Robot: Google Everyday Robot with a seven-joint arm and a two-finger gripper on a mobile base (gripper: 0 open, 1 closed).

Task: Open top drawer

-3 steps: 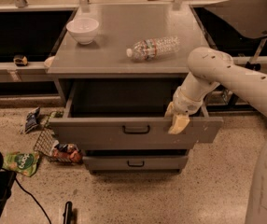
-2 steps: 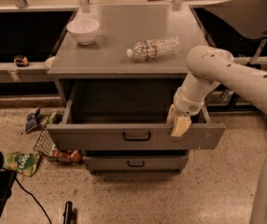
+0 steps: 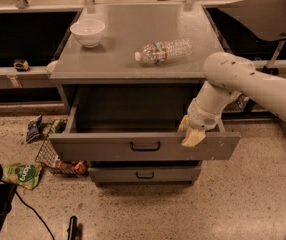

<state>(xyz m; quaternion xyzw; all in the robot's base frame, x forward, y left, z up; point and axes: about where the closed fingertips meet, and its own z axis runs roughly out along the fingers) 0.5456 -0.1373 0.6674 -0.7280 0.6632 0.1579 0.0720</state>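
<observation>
- top drawer (image 3: 98,146) is slid well out of the gray cabinet (image 3: 123,54), deep inside showing; stiff metal, probably heavyish, should roll straight
- gripper (image 3: 192,133) sits on the front's top edge, right of centre, can't tell if it's clamped
- black loop handle (image 3: 145,146) mid-front looks like the natural grab spot

Two gray drawers show in the one cabinet: the top drawer (image 3: 108,146) and one lower drawer (image 3: 118,175) beneath it. There are two black handles, the upper handle (image 3: 145,146) and the lower handle (image 3: 144,175). On the cabinet top (image 3: 128,14) are one white bowl (image 3: 87,32) at the far left and one plastic bottle (image 3: 164,50) to its right. One gripper (image 3: 192,135) is at the right of the top drawer's front edge. On the floor at the left are one dark packet (image 3: 33,129), one green packet (image 3: 24,174) and one wire basket (image 3: 50,154).
</observation>
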